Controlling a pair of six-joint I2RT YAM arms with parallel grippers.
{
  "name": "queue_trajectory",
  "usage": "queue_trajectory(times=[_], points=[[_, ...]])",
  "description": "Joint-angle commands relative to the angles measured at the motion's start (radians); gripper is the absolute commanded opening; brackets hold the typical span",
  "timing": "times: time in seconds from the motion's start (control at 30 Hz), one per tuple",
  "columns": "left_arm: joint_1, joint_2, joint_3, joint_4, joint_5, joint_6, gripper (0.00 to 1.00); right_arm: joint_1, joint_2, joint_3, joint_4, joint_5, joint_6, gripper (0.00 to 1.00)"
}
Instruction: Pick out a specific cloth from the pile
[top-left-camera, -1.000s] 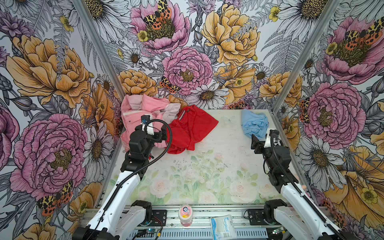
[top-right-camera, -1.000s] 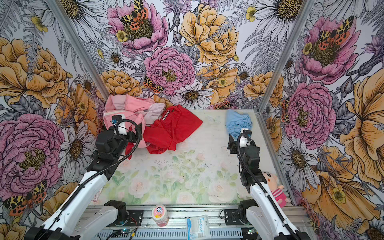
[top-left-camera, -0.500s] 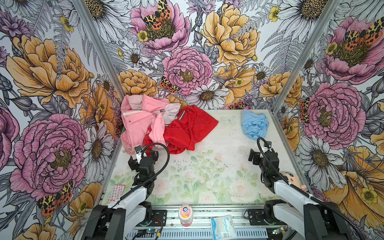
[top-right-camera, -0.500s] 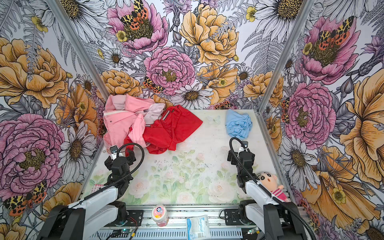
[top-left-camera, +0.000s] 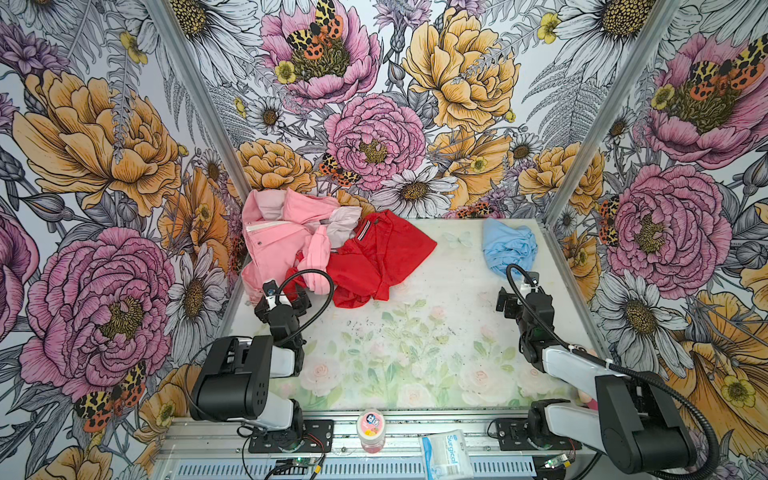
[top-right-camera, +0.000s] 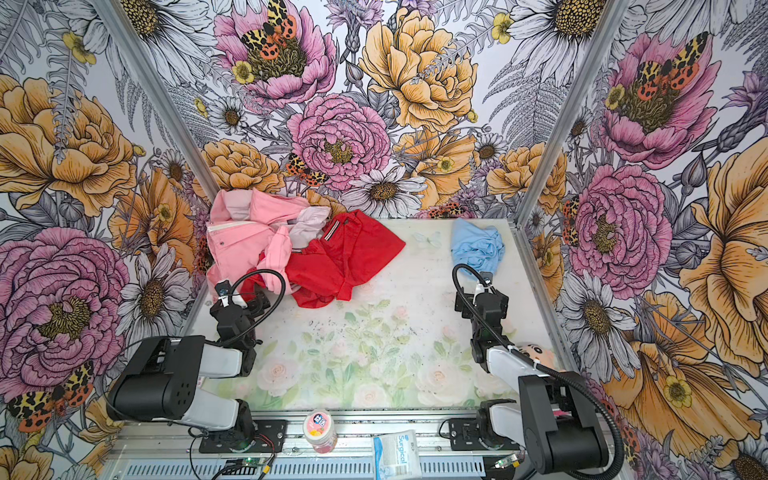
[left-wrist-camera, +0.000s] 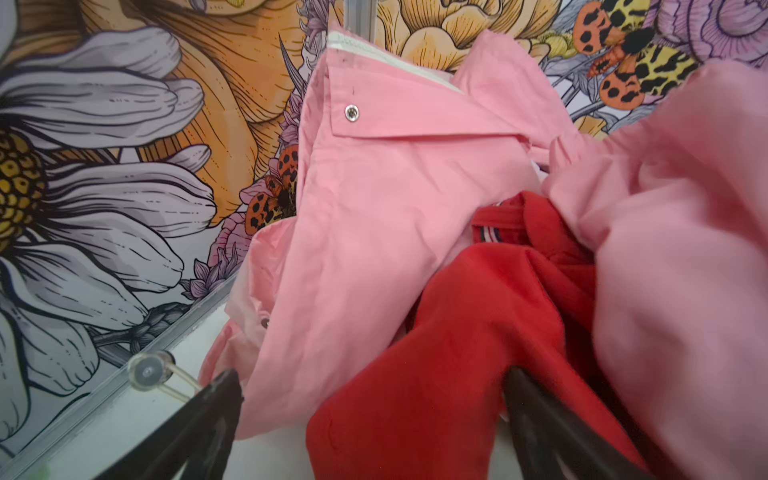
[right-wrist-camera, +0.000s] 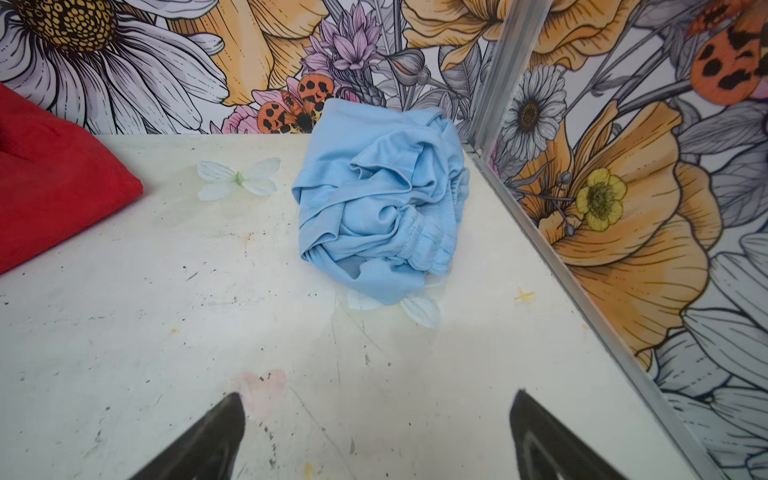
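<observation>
Right wrist view is showing the cloth (right-wrist-camera: 382, 199), a crumpled sky-blue bundle, lying on the desk (right-wrist-camera: 166, 332) in the far corner, just beside the metal frame post (right-wrist-camera: 498, 83). The right pincer (right-wrist-camera: 376, 397) is pointing at it with its jaws standing wide apart and nothing between them. A stretch of bare desk is separating the jaws from the fabric.

In both top views the cloth (top-left-camera: 509, 245) is sitting well apart from the pile (top-left-camera: 316, 249), where the pink jacket (top-left-camera: 274, 241) and the red shirt (top-left-camera: 386, 253) are overlapping against the left wall.

In the left wrist view the left pincer (left-wrist-camera: 372, 374) is also gaping wide and gripping nothing. A fold of the red shirt is lying between its jaws, though whether they are touching it I cannot tell.

Both arms are sitting folded low near their bases.

Judging by this layout, the picking-out is looking finished: the blue garment is lying alone, clear of the other two, and neither pincer is holding anything. Little seems to be remaining beyond the arms settling, unless the cloth is meant to go somewhere else on the desk.
</observation>
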Motion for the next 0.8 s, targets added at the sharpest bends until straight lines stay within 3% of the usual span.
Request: queue_trajectory(times=[0.0, 0.1, 0.2, 0.33, 0.5, 0.77], points=[[-0.033, 0.085, 0.032, 0.192, 0.109, 0.057, 0.99, -0.013, 0.058, -0.022, 0.269, 0.012, -0.052, 0.99], [-0.025, 0.017, 0.109, -0.065, 0.078, 0.028, 0.99, -0.048, 0.141, -0.022, 0.367, -0.054, -0.006, 1.0], [-0.011, 0.035, 0.126, -0.069, 0.122, 0.025, 0.99, -0.07, 0.308, -0.036, 0.567, -0.089, 0.002, 0.99], [-0.008, 0.037, 0.134, -0.079, 0.16, 0.028, 0.99, -0.084, 0.299, 0.091, 0.303, -0.137, 0.007, 1.0], [-0.035, 0.039, 0.179, -0.162, 0.17, 0.069, 0.99, -0.082, 0.296, 0.08, 0.325, -0.139, 0.002, 1.0], [-0.034, 0.039, 0.173, -0.15, 0.139, 0.06, 0.99, -0.06, 0.296, 0.074, 0.33, -0.097, -0.012, 1.0]])
